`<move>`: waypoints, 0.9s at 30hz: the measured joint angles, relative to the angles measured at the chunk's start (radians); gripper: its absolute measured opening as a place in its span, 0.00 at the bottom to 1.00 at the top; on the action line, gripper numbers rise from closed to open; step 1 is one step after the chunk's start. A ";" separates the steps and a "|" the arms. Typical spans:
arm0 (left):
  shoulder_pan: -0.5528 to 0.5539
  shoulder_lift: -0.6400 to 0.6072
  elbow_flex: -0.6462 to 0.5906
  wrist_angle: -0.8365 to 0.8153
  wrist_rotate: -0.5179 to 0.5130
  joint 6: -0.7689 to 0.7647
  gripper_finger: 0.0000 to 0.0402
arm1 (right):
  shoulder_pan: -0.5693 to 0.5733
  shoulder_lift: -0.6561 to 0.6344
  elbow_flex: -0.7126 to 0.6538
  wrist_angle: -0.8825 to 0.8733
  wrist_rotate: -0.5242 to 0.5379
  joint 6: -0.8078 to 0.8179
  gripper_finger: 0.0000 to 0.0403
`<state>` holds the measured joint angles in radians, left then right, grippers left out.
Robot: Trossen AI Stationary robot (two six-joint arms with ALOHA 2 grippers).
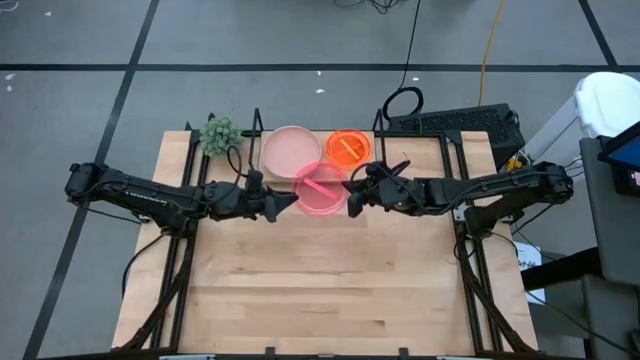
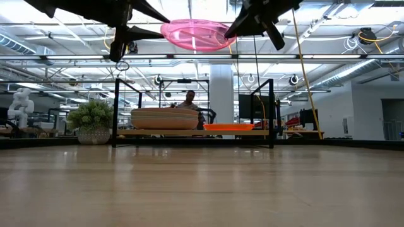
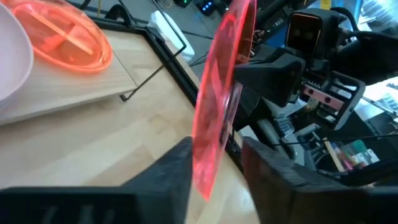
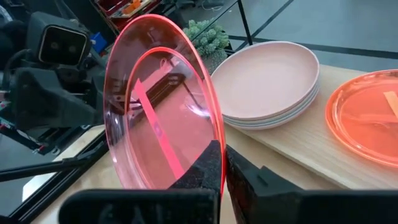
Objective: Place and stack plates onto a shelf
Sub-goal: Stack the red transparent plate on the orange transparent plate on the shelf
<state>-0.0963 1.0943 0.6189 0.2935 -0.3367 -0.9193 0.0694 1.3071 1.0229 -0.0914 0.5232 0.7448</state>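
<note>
A translucent neon pink plate (image 1: 322, 190) hangs high over the table's far middle, between both grippers (image 2: 194, 33). My right gripper (image 1: 352, 195) is shut on its right rim. My left gripper (image 1: 288, 203) is open, its fingers standing either side of the left rim (image 3: 208, 168), with a gap showing on one side. On the shelf (image 2: 126, 132) at the far edge, a stack of pale pink plates (image 1: 292, 148) lies on the board. An orange plate (image 1: 347, 147) lies beside it to the right. My right gripper (image 4: 222, 158) pinches the pink plate's rim (image 4: 214, 134) between its two fingers, one on the inner face and one on the underside. It comes in level from the table's right. The plate is lifted clear, roughly level, hollow side up.
A small potted plant (image 1: 218, 135) stands left of the shelf. A keyboard (image 1: 460, 122) lies off the table's far right corner. A person (image 2: 189, 99) sits in the room behind. Bare tabletop (image 1: 320, 290) stretches toward the near edge.
</note>
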 joint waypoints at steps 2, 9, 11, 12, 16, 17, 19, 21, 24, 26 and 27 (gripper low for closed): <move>0.000 -0.002 0.000 -0.001 0.000 -0.004 0.42 | -0.003 0.000 0.000 -0.002 0.000 0.002 0.00; 0.000 -0.049 0.000 -0.006 -0.009 0.054 0.69 | -0.003 -0.005 0.000 -0.010 0.001 0.018 0.00; 0.000 -0.072 0.000 -0.009 -0.035 0.080 0.76 | -0.003 -0.008 0.000 -0.024 0.006 0.039 0.00; 0.000 -0.085 0.000 -0.024 -0.048 0.092 0.79 | -0.003 -0.013 0.000 -0.037 0.005 0.047 0.00; 0.006 -0.142 0.000 -0.105 -0.096 0.145 0.86 | -0.002 -0.044 0.000 -0.101 0.009 0.118 0.00; 0.011 -0.156 0.000 -0.124 -0.099 0.153 0.86 | 0.002 -0.051 0.000 -0.125 0.018 0.144 0.00; 0.023 -0.185 0.000 -0.170 -0.101 0.160 0.87 | 0.010 -0.063 0.000 -0.165 0.040 0.199 0.00; 0.036 -0.208 0.000 -0.203 -0.102 0.161 0.87 | 0.016 -0.076 0.000 -0.213 0.052 0.256 0.00; 0.055 -0.238 0.000 -0.235 -0.102 0.182 0.87 | 0.027 -0.085 0.000 -0.270 0.051 0.362 0.00; 0.065 -0.255 0.000 -0.232 -0.100 0.219 0.87 | 0.038 -0.085 0.000 -0.287 0.052 0.432 0.00; 0.069 -0.263 0.000 -0.233 -0.100 0.242 0.87 | 0.043 -0.085 0.000 -0.291 0.052 0.463 0.00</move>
<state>-0.0273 0.8314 0.6193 0.0608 -0.4366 -0.6773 0.1126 1.2224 1.0229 -0.3824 0.5751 1.2075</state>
